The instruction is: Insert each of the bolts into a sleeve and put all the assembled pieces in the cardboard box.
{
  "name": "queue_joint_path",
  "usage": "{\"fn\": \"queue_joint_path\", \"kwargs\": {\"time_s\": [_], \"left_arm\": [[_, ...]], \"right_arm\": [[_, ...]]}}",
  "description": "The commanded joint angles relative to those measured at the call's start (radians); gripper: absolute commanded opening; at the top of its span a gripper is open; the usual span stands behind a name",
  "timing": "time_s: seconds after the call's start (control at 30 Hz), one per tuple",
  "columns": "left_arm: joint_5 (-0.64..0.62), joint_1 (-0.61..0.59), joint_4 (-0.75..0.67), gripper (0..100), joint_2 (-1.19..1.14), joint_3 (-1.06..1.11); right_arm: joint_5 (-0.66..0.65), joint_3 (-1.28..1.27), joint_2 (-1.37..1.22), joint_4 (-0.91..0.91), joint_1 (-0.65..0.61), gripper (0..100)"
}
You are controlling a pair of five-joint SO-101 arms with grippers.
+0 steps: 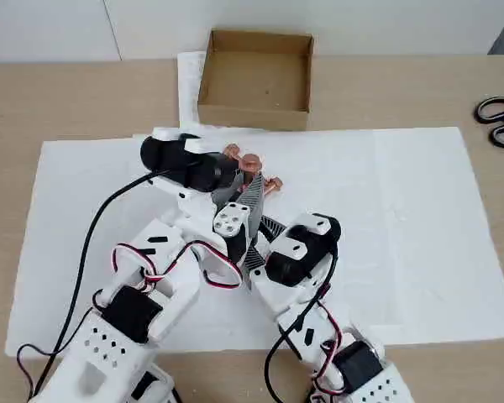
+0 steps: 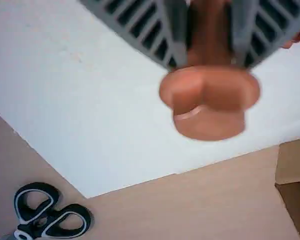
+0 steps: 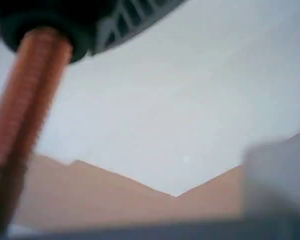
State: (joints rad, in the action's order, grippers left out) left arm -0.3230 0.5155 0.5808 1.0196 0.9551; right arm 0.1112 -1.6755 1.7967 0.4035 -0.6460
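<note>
- The bolt (image 2: 208, 100) is clamped by the left end effector (image 2: 208, 47) and held above the paper (image 2: 90, 100), likely ready for its sleeve.
- I cannot tell the grip of the right end effector (image 3: 85, 25).
- The box (image 1: 252, 116) sits at the far side.

**High view:** fixed, off the arms, above the table (image 1: 34, 92). Faces down and away from the arm bases. Cardboard box (image 1: 252, 116) at the far side, scissors (image 1: 499, 121) at the right edge, white sheet (image 1: 420, 218) across the middle.

**Left wrist view:** mounted just behind the left gripper (image 2: 208, 57), very near the copper-coloured piece (image 2: 210, 100) it clamps. Faces out over the sheet to the scissors and a corner of the box, all shared with the high view.

**Right wrist view:** set close against a threaded copper rod (image 3: 25, 115). Faces across the sheet and bare table, both shared with the other two views.
</note>
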Motion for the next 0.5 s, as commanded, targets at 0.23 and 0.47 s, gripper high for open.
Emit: {"fn": "queue_joint_path", "kwargs": {"time_s": [0.23, 0.47], "left_arm": [[-0.006, 0.006, 0.057, 0, 0.026, 0.004], [0.006, 0.006, 0.092, 0, 0.078, 0.013]], "right_arm": [[0.012, -0.009, 0.007, -0.012, -0.004, 0.4], [0.012, -0.009, 0.007, -0.012, -0.002, 0.4]]}}
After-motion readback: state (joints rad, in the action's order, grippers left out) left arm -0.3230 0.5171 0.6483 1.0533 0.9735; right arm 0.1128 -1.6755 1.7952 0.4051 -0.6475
